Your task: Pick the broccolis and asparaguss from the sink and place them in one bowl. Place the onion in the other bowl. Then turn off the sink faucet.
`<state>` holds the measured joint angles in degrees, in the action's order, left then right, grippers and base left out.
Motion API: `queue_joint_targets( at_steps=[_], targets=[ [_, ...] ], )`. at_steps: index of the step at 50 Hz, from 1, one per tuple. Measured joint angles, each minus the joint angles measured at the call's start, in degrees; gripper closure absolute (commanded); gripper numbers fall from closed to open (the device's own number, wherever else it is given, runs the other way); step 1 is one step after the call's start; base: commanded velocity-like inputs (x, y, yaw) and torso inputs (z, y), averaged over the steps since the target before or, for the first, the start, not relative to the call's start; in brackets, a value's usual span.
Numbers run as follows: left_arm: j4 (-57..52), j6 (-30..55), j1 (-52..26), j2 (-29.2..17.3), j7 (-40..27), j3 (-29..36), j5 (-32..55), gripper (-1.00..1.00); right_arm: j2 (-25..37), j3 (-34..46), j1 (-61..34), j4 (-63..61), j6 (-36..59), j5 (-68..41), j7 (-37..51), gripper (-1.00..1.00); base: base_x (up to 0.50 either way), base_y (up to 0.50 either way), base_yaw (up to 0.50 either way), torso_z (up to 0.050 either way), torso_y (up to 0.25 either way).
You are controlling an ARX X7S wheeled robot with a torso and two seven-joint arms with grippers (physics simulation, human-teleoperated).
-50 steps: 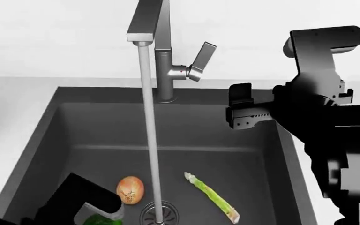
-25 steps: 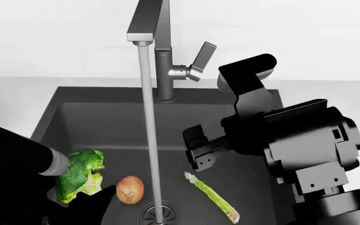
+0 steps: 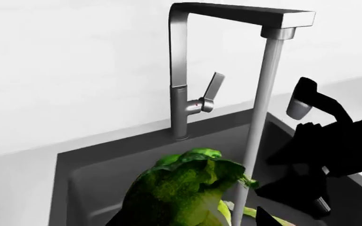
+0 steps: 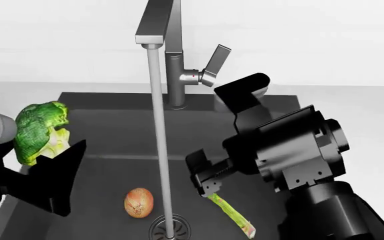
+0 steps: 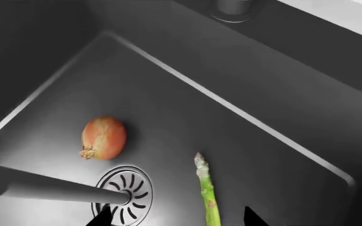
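From the left wrist camera, the bright green broccoli floret with its pale stem [image 3: 184,195] fills the foreground, evidently clamped in the left gripper, though only the fingertips show at the bottom edge of the frame; behind it rises the tall brushed-steel faucet with its angled side lever [image 3: 187,89], water running in a straight column into the dark grey matte sink [image 3: 93,165], with the black right arm across the stream from the broccoli. In the head view, the left gripper [image 4: 42,150] carries the floret above the sink's left rim [image 4: 52,112], clear of the basin, while the right gripper [image 4: 205,177] hangs low inside the sink, its jaws apart and empty, just above the nearer tip of the thin pale yellow-green asparagus spear [image 4: 231,215]. The spear lies flat on the basin floor, right of the round slotted metal drain [image 4: 168,227], its long axis running diagonally from that tip away toward the front right corner; the right arm is plainly the nearer one. The small round tan-orange onion [image 4: 138,202] sits left of the drain, well apart from the spear, and the water column falls between them. From the right wrist camera, the spear [image 5: 206,193] points lengthwise toward the gripper, beside the drain [image 5: 126,190], the onion [image 5: 103,137] beyond; neither bowl is in sight.
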<state>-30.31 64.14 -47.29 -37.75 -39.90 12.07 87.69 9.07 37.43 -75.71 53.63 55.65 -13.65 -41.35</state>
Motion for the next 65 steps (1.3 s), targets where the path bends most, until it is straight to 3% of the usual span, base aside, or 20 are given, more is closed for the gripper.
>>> queue_joint_targets(
  at_steps=[14, 34, 65],
  targets=[
    [0.78, -1.46, 0.48, -0.82, 3.15, 0.11, -4.18, 1.00, -1.89, 1.98, -0.57, 5.68, -3.15, 0.76, -1.33, -1.00, 0.00, 0.00, 0.00, 0.000, 0.001],
    [0.57, -8.25, 8.33, -1.03, 11.65, 2.17, -16.80, 1.00, -3.00, 2.53, -0.55, 9.58, -6.10, 0.94, -0.41, -1.00, 0.00, 0.00, 0.00, 0.000, -0.117],
    [6.25, -13.20, 8.02, 2.30, 17.75, 7.09, -26.47, 1.00, -3.33, 3.26, -1.59, 14.32, -8.82, 1.42, 0.45, -1.00, 0.00, 0.00, 0.00, 0.000, -0.107]
  ],
)
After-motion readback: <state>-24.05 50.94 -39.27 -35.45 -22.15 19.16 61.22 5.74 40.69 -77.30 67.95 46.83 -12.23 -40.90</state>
